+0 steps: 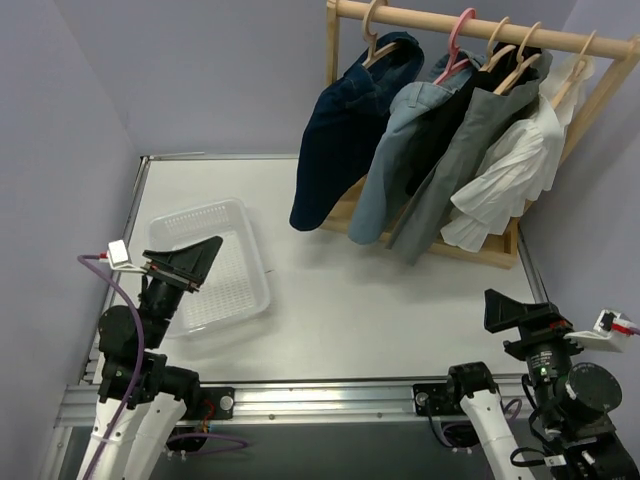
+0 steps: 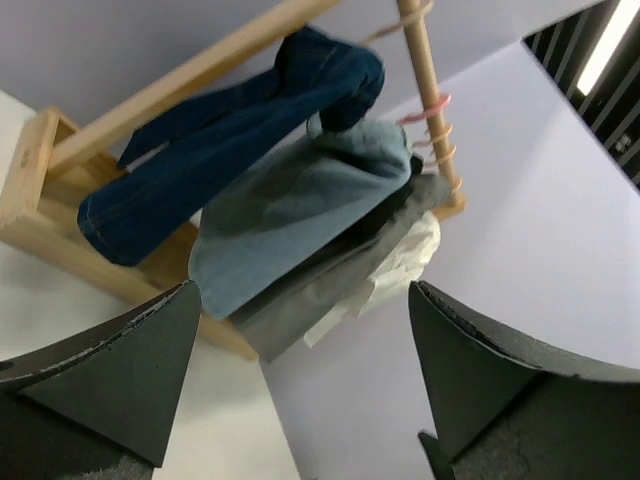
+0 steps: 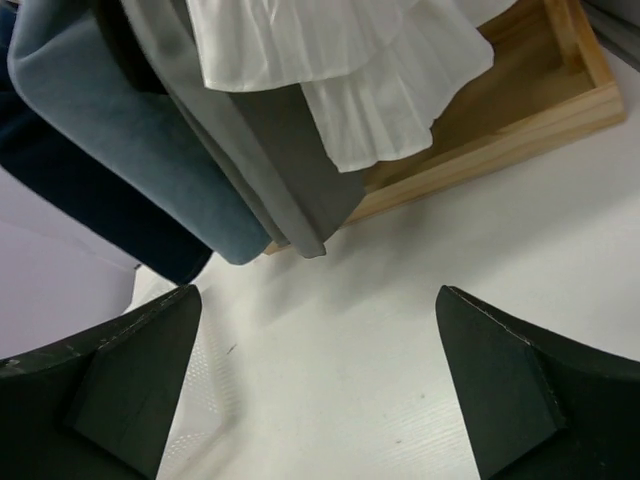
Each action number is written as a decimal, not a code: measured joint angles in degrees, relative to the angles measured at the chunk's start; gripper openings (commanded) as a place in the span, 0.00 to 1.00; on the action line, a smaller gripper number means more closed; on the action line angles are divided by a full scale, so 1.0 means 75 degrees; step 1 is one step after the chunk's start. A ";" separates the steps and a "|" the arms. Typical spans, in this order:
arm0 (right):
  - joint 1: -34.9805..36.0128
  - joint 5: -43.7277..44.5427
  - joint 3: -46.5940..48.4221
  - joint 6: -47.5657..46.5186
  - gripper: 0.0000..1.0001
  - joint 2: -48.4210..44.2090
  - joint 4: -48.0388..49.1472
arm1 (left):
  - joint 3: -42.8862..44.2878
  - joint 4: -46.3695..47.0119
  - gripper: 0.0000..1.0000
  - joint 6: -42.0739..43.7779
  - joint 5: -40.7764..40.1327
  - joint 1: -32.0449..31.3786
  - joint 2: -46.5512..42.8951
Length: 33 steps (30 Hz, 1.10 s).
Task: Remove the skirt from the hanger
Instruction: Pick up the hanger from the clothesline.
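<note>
Both wide open, nothing held: your left gripper (image 2: 302,300) and right gripper (image 3: 318,295) sit well apart from the skirt (image 1: 455,165). It hangs on its hanger (image 1: 515,72) at the rail (image 1: 440,18), between the light-blue garment (image 1: 395,160) and the white blouse (image 1: 510,170).

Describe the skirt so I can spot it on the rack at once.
Find the wooden rack at the far right. Of the clothes hanging on it, the skirt is second from the right, beside the white ruffled blouse. It alone is mid-grey, and it hangs longest.
</note>
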 measured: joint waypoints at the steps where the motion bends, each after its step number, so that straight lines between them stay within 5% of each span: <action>1: 0.0058 0.0175 0.0117 0.0047 1.00 0.0189 -0.0122 | 0.0000 -0.0012 0.94 0.0070 0.0219 0.0000 0.0119; 7: 0.0207 0.0615 0.0644 0.0152 1.00 0.0906 -0.0548 | 0.0280 0.0807 0.94 0.0469 0.1638 -0.0009 0.1498; 12: 0.0513 0.0020 0.0714 0.0131 1.00 0.0874 -0.0466 | 0.0020 0.2946 0.94 -0.0560 0.1757 0.0047 0.2425; 15: 0.0772 -0.0289 0.0813 0.0099 1.00 0.1122 -0.0583 | 0.0443 0.3025 0.94 -0.0580 0.1970 0.0224 0.3112; 21: 0.1055 -0.0533 0.1052 -0.0009 1.00 0.1830 -0.0769 | 0.3657 0.0766 0.94 0.1603 0.1961 0.0303 0.4450; 33: 0.1536 -0.0560 0.1131 0.0388 1.00 0.1358 -0.0507 | 0.8460 -0.0699 0.95 0.5945 0.2416 0.0143 0.7551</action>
